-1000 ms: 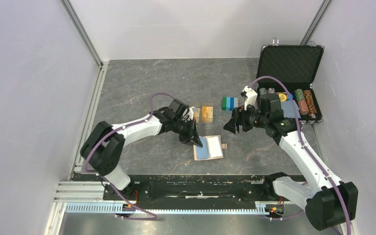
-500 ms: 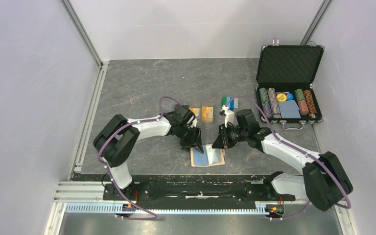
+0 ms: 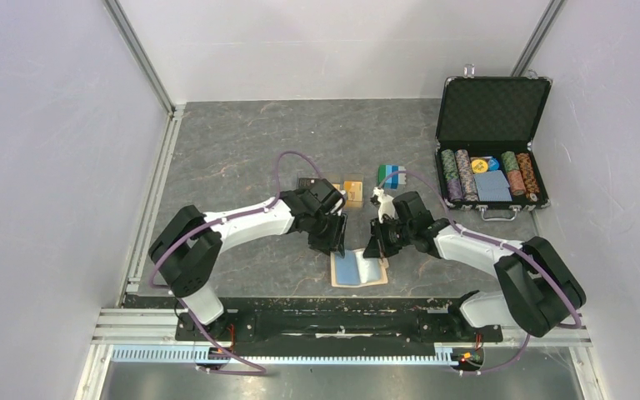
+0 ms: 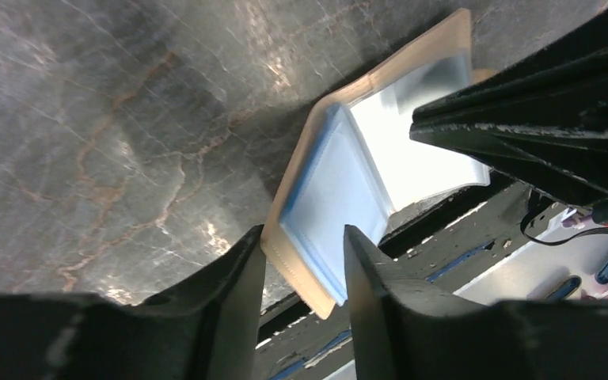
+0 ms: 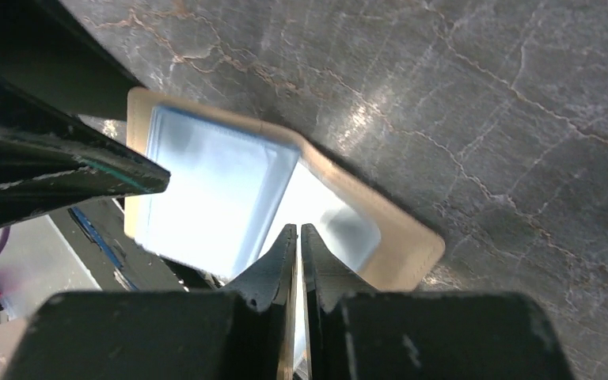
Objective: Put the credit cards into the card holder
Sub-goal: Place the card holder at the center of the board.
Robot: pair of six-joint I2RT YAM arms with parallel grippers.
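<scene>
The card holder [image 3: 357, 273] lies open near the front edge, tan outside with light-blue lining [image 4: 340, 182] [image 5: 214, 190]. My left gripper [image 3: 336, 243] [image 4: 301, 245] is open, its fingers straddling the holder's left flap at a corner. My right gripper [image 3: 375, 248] [image 5: 298, 231] is shut at the holder's upper right, with a thin tan edge showing between its pads. An orange credit card [image 3: 352, 191] lies behind the grippers. Another [image 3: 334, 191] and a dark one [image 3: 307, 180] beside it are partly hidden by the left arm.
An open black chip case [image 3: 492, 112] with rows of poker chips stands at the back right. A green-and-blue block stack [image 3: 389, 175] sits behind the right wrist. The black mounting rail [image 3: 333, 321] runs just in front of the holder.
My left gripper has opened at the holder's left flap. My right arm swung in from the right, came down on the holder and shut. The holder shifted slightly.
</scene>
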